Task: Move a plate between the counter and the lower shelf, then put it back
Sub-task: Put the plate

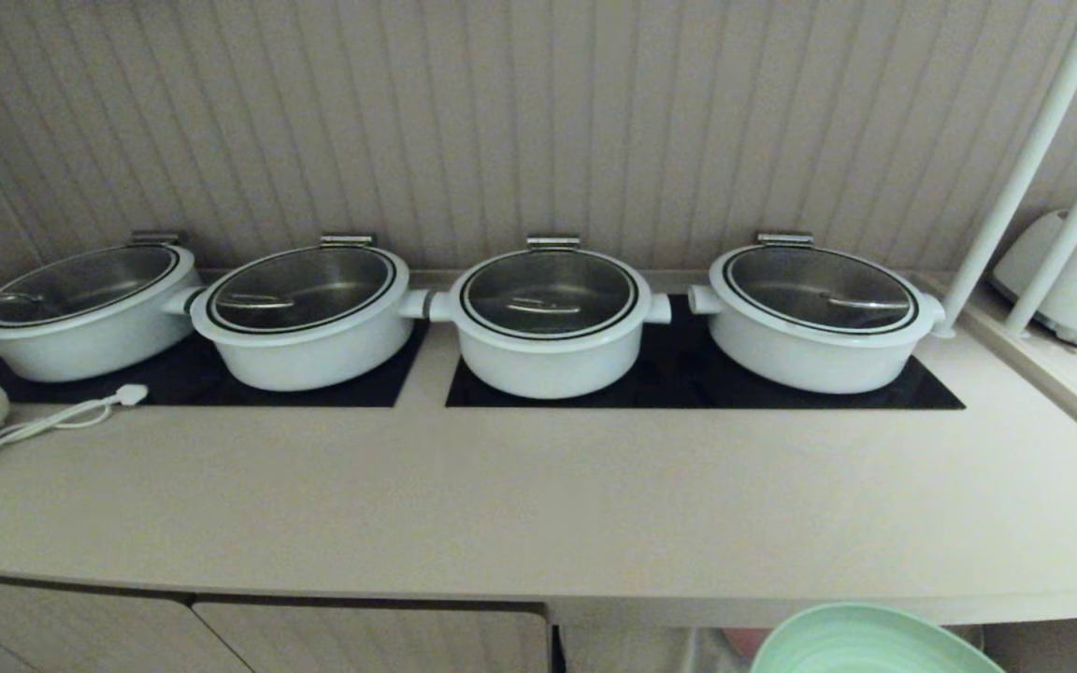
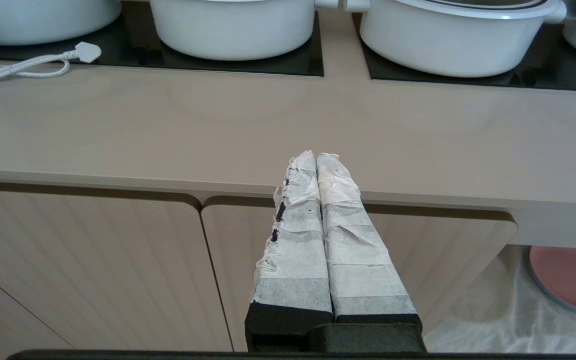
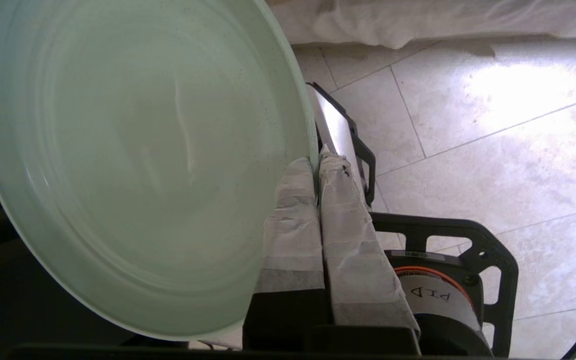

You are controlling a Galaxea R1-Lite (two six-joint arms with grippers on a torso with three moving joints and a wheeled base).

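The mint-green plate (image 1: 875, 645) shows at the bottom of the head view, in front of and below the front edge of the counter (image 1: 538, 505). In the right wrist view the plate (image 3: 138, 160) stands tilted over the tiled floor. My right gripper (image 3: 316, 159) is shut on its rim, one taped finger on each side. My left gripper (image 2: 316, 156) is shut with nothing in it and points at the counter (image 2: 168, 125) edge above the cabinet doors. The lower shelf (image 2: 488, 320), lined with white cloth, opens under the counter at the right.
Several white lidded pots (image 1: 548, 322) stand on black cooktop panels (image 1: 688, 388) at the back. A white cable with plug (image 1: 132, 393) lies at the left. A toaster (image 1: 1076, 280) and white poles (image 1: 1025, 168) stand at the right. A pink plate (image 2: 573, 277) lies in the shelf.
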